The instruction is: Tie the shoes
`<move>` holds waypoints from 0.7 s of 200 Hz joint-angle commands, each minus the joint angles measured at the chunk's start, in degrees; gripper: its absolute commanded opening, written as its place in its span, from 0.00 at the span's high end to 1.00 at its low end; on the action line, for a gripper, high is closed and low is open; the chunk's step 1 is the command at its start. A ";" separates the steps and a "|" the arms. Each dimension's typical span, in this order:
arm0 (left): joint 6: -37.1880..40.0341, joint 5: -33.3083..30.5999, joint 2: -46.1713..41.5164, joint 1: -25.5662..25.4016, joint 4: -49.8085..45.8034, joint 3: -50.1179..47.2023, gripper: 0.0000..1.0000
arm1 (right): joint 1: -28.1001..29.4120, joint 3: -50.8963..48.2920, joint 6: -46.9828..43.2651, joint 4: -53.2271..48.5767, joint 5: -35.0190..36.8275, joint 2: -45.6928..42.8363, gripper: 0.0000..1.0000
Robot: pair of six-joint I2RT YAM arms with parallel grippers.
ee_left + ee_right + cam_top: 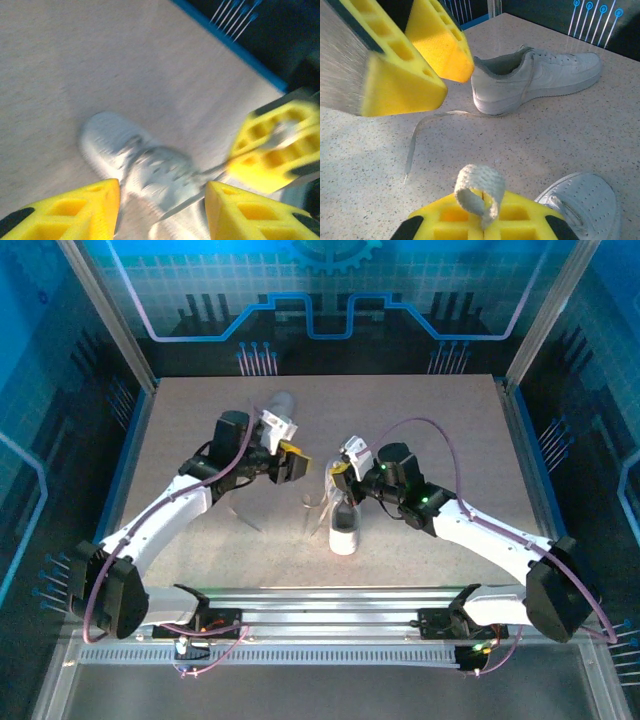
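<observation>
Right wrist view: the right fingers (445, 220) were pressed shut on a loop of lace (479, 190). The left fingers (75, 210) were held partly apart, nothing clamped between them, above one shoe (150, 170). The other shoe (535, 80) was laid on the speckled beige surface (560, 140), walled by blue-lit panels (320, 290).

Beneath the left gripper (162, 186) the near shoe (150, 172) is smeared by motion blur, its rear cut off by the picture's bottom edge, while just beside the right gripper (484, 222) that shoe is cut off behind its toe and the lace loop (480, 187) hides its ends inside the closed grip.
</observation>
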 commanded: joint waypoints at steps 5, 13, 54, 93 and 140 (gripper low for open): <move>23.34 -3.34 5.26 0.78 -17.99 5.35 0.51 | -0.78 -1.09 0.97 -1.48 -3.10 -0.84 1.00; 25.08 -3.21 8.37 0.78 -21.24 7.42 0.51 | -0.92 -1.16 1.17 -1.59 -3.32 -0.69 1.00; 28.50 -5.28 18.98 0.61 -22.93 8.34 0.53 | -1.67 -1.26 2.21 -1.63 -4.64 0.47 1.00; 12.22 -8.28 29.08 0.19 -27.13 16.59 0.56 | -2.29 -0.91 2.03 -2.20 -6.11 1.63 1.00; -4.02 -7.36 35.50 -1.67 -24.46 17.60 0.56 | -2.65 -0.57 2.78 -1.31 -7.32 3.61 1.00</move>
